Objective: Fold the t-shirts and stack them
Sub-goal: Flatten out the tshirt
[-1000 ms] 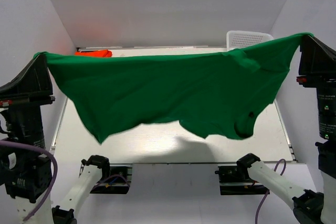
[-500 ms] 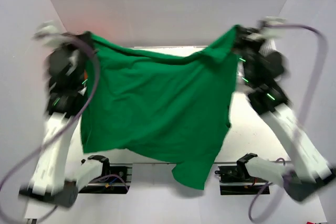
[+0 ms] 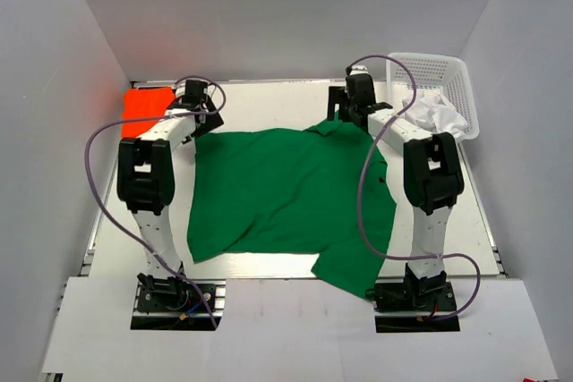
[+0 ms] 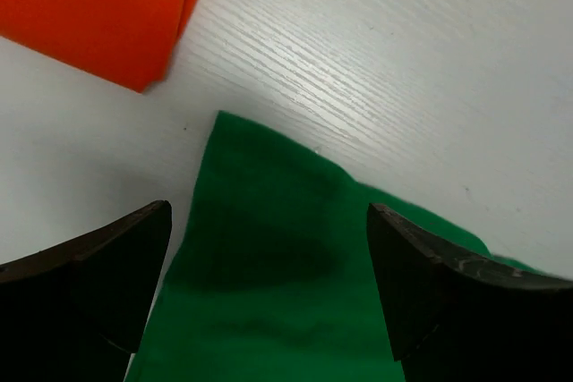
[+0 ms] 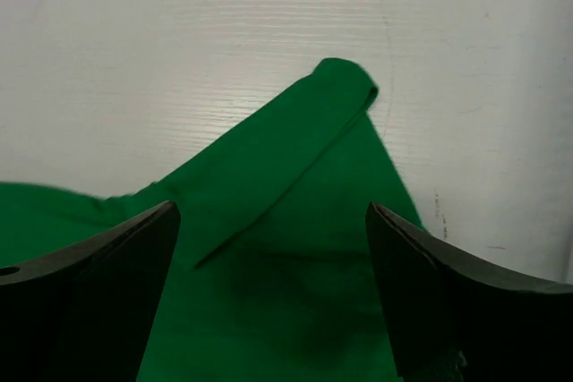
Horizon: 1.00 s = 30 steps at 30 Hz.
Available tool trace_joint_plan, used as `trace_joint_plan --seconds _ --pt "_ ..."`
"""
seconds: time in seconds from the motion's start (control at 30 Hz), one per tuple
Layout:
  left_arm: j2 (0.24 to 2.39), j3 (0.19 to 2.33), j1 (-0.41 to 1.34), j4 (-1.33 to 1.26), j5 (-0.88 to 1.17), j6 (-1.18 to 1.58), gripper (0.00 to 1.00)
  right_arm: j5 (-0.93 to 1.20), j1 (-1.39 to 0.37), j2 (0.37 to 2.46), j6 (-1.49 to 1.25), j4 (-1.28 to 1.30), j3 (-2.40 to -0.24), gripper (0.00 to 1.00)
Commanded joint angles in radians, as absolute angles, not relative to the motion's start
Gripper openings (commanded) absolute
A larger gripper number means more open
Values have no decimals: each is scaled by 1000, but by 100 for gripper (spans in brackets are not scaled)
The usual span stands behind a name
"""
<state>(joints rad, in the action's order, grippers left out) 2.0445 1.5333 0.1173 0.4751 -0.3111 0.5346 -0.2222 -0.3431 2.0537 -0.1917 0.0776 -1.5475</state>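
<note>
on the white table [image 3: 269, 100] the green t-shirt [image 3: 286, 194] lay spread centrally, the orange-red t-shirt [image 3: 143, 109] at ten o'clock. left fingers [image 4: 89, 292] and right fingers [image 5: 439, 292] gaped, empty, over the green shirt's far corners; flattening its five o'clock flap first seemed wise.

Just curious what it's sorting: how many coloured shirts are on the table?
2. The green shirt lies spread across the middle; the orange shirt sits folded at the far left corner. White cloth in the basket may be another.

White mesh basket [image 3: 431, 67], white cloth inside [image 3: 435, 117], table [image 3: 269, 103]
</note>
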Motion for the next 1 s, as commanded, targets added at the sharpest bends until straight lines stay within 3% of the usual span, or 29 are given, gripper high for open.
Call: trace_joint_plan --seconds 0.0,0.23,0.47,0.57,0.83,0.97 --pt "1833 1505 115 397 -290 522 100 -124 -354 1907 -204 14 -1550 90" --pt "1645 1283 136 368 -218 502 100 -14 -357 1703 -265 -28 -1324 90" --pt "1531 998 146 236 108 503 100 34 -364 1531 -333 -15 -1025 90" --pt "1519 930 155 196 144 521 100 41 -368 1496 -356 -32 -928 90" --pt "1588 942 155 251 81 541 100 12 -361 1569 -437 -57 -865 90" --pt "1615 960 155 304 -50 573 100 6 -359 1663 -453 -57 -883 90"
